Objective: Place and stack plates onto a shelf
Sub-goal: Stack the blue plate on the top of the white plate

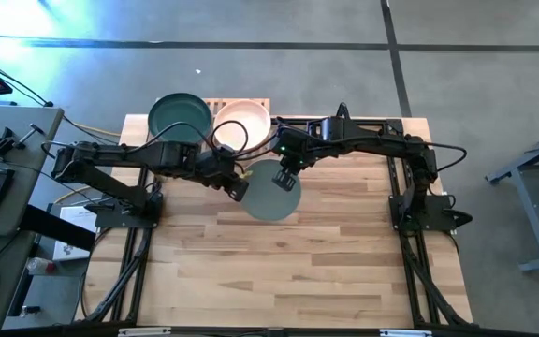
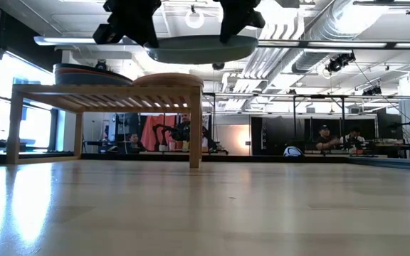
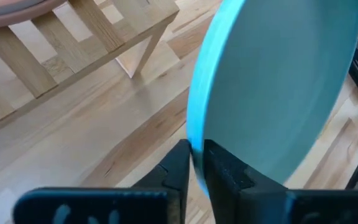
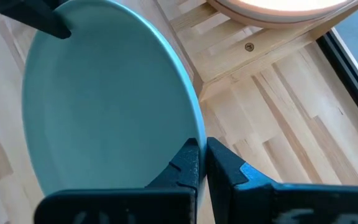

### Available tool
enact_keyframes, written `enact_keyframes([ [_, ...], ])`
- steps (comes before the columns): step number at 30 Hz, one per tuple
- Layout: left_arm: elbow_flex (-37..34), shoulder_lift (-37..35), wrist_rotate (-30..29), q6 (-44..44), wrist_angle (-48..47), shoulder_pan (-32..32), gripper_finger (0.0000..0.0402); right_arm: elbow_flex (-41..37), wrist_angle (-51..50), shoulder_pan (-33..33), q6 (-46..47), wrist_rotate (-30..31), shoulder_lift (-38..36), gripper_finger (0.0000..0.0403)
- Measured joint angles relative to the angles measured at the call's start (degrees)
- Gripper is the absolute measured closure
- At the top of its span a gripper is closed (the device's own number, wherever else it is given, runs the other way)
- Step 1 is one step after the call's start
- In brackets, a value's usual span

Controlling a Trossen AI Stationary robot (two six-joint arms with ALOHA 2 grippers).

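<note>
While a sage green plate (image 1: 271,190) is held clear of the tabletop (image 1: 298,271) at the centre of the high view, it is pinched on two sides. The left end effector (image 1: 240,186) is narrowed onto its left rim, the fingers (image 3: 180,165) seen nipping the edge in the left wrist view. The right end effector (image 1: 285,178) is clamped on the upper right rim, its jaws closed tight on the edge in the right wrist view. In the low view the plate (image 2: 201,50) hangs level at the top centre of the frame, above and just right of the shelf (image 2: 105,96). On the shelf, at the upper middle of the high view, a stack topped by a dark teal plate (image 1: 179,117) sits left and a stack topped by a peach-pink plate (image 1: 242,124) sits right. People are seen seated in the room beyond.
</note>
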Motion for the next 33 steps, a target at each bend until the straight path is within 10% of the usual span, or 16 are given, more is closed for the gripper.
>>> enact_keyframes([
  [12,0.0,0.0,1.0,-0.4,-0.5,0.0,0.0397,0.0,-0.3,0.0,-1.7,-2.4,0.0,0.0396],
  [33,0.1,-0.1,7.2,1.8,-4.5,6.1,0.0401,2.3,0.0,-3.3,-4.7,-7.7,-0.7,0.0272],
])
